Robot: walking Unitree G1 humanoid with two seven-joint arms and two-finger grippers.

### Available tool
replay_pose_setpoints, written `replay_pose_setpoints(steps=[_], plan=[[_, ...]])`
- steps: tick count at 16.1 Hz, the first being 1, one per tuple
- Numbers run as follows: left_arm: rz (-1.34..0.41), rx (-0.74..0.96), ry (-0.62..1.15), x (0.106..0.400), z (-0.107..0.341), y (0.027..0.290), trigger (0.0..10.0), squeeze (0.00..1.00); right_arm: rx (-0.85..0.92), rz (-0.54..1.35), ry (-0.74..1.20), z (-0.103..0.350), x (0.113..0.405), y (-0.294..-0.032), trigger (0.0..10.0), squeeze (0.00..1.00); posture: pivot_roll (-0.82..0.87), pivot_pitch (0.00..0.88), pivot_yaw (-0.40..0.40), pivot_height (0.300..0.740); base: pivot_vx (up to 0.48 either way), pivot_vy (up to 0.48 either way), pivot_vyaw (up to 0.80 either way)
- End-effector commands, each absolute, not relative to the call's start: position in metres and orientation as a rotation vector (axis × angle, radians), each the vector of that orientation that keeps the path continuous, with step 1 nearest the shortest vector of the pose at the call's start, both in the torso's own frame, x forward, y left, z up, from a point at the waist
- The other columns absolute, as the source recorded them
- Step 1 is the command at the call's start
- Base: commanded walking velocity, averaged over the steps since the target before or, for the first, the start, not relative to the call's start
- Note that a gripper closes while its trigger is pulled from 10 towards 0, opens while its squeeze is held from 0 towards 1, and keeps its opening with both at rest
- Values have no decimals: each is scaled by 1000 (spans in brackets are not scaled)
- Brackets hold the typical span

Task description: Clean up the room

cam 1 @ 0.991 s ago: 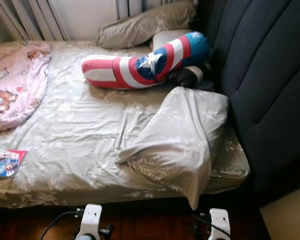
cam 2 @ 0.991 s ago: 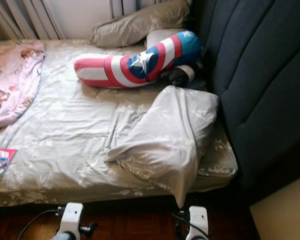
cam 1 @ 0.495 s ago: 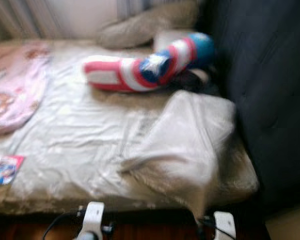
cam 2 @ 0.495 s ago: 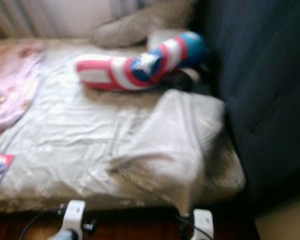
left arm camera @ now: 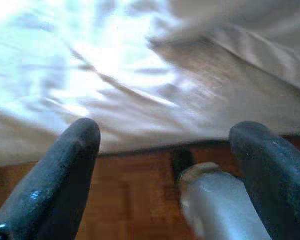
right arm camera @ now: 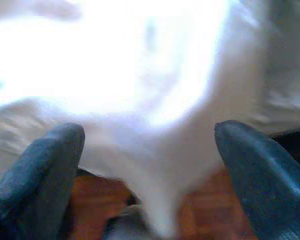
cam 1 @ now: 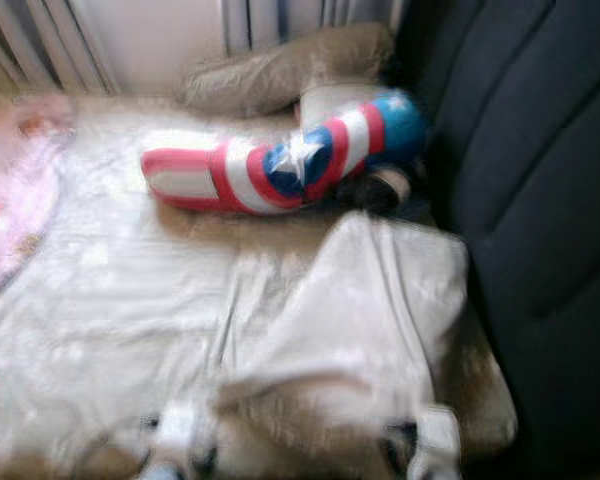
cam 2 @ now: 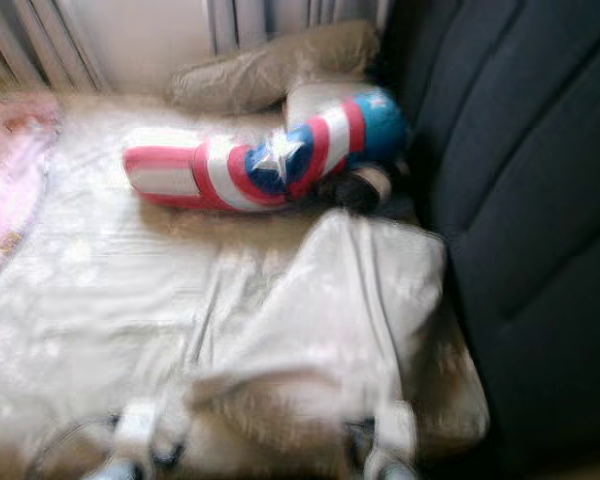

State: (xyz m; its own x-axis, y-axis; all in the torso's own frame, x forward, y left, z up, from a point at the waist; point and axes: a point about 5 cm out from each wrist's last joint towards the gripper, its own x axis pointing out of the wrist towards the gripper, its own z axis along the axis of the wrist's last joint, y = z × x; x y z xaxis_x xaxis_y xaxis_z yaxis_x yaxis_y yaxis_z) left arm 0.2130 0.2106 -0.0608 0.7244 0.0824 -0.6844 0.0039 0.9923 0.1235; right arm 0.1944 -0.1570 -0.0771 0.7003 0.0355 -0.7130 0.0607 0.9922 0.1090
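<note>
No text, label, brand or number I can read, frames blurred, my only sign a white star on the striped bolster pillow (cam 1: 280, 165), pink blanket (cam 1: 15, 205) print illegible

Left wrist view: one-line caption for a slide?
Left gripper open, hovering by the bed's edge, beige sheet ahead, wood floor below.

Bed (cam 1: 110, 330) before me: bolster (cam 1: 280, 165) at rear, pillow (cam 1: 370, 310) nearer, headboard (cam 1: 540, 200) right, blanket (cam 1: 15, 200) left.
</note>
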Motion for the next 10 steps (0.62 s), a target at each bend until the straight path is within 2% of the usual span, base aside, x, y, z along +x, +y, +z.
replay_pose_setpoints(steps=[1,4,6,8,10], plan=[[53,95,718,219,-57,208,10000,0,125,-56,781,-76,194,-168,10000,0,13,100,-33,740,0,0,0],[78,68,463,259,-20,214,10000,0,136,-71,626,-59,218,-171,10000,0,7,108,-38,740,0,0,0],[75,60,381,268,-9,214,10000,0,148,-76,592,-55,222,-171,10000,0,5,110,-38,740,0,0,0],[57,45,227,283,13,206,10000,0,179,-79,556,-52,225,-171,10000,0,-1,116,-40,740,0,0,0],[42,36,171,289,21,198,10000,0,194,-94,584,-55,221,-170,10000,0,9,119,-42,740,0,0,0]])
